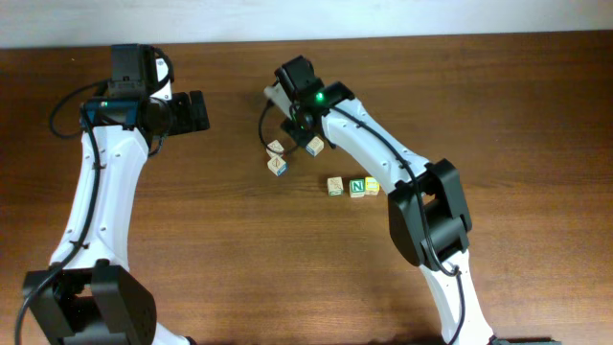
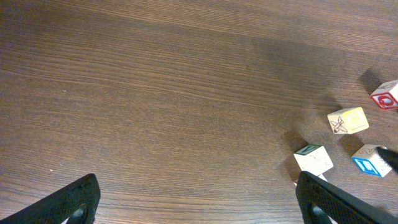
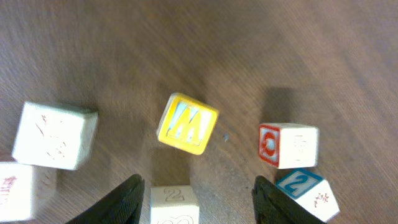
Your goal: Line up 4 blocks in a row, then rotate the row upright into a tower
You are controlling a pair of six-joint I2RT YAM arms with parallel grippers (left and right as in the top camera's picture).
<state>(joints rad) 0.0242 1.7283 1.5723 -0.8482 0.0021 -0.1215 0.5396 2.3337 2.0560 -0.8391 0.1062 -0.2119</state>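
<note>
Right wrist view shows you the right end effector (image 3: 197, 190) apart, a pale block (image 3: 174, 204) between its fingers. The left end effector (image 2: 198, 190) is spread wide over the tabletop (image 2: 155, 93).

left arm (image 1: 101, 192) stretched forward, left fingers (image 2: 74, 199) spread wide, right arm (image 1: 369, 144) reaching inward, right fingers (image 3: 127, 199) parted

White-shelled left arm (image 1: 99, 187) and right arm (image 1: 362, 140), black joint housings, black jaws, black cables (image 1: 59, 107), green light (image 1: 313, 97) near right wrist
</note>
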